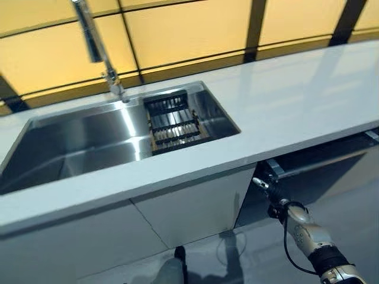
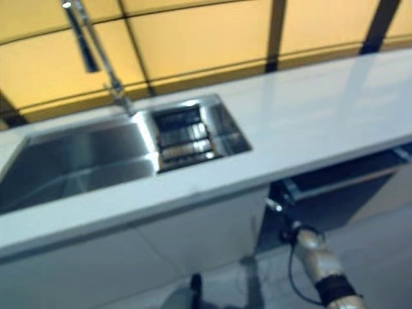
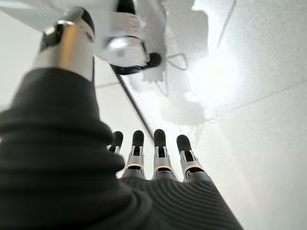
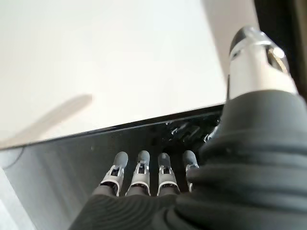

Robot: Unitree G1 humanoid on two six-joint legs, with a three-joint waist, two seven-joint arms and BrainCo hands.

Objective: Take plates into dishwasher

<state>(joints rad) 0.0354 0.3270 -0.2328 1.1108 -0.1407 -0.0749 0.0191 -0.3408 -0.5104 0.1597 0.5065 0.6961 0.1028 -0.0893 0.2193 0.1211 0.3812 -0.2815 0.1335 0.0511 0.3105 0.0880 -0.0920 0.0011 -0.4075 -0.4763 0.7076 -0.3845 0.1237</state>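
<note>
Right hand (image 1: 265,186) sits low, under the white bench (image 1: 296,100), beside the dark dishwasher (image 1: 320,168) front; I see its fingers (image 4: 139,177) straight, holding nothing. Left hand (image 3: 158,158) shows only in its wrist view, fingers straight over the pale floor (image 3: 249,96), empty. Steel sink (image 1: 89,148) holds a black rack (image 1: 173,123); faucet (image 1: 95,41) stands behind. Can't spot plates.
</note>
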